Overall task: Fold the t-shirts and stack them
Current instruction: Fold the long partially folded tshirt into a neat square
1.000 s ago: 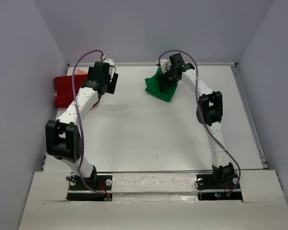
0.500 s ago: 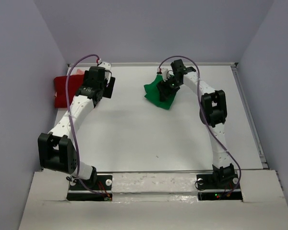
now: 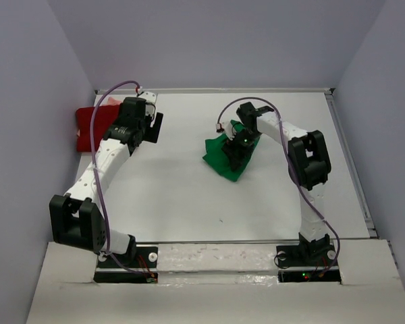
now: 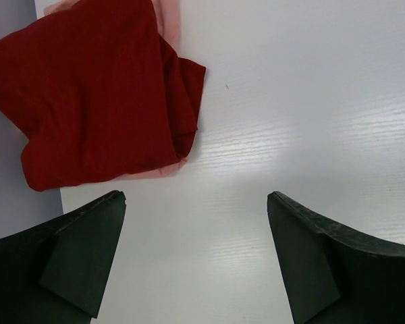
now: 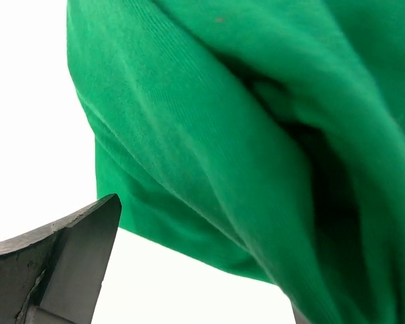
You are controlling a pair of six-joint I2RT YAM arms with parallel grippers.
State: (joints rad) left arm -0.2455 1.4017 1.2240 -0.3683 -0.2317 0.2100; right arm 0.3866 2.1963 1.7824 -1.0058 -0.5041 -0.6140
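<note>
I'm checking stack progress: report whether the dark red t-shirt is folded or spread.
Folded, roughly: the dark red t-shirt lies as a compact bundle with overlapping layers, on a pale pink t-shirt whose edges peek out.

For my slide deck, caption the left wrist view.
Open left gripper hovers above the table beside a dark red t-shirt lying on a salmon-pink one.

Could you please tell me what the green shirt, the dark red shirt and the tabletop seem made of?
Green shirt: probably knit jersey, matte; fine ribbed lines and soft folds show. Dark red shirt: similar soft matte cloth, limp and creased. Tabletop: seemingly white laminate or painted board, faint grain with mild sheen.
</note>
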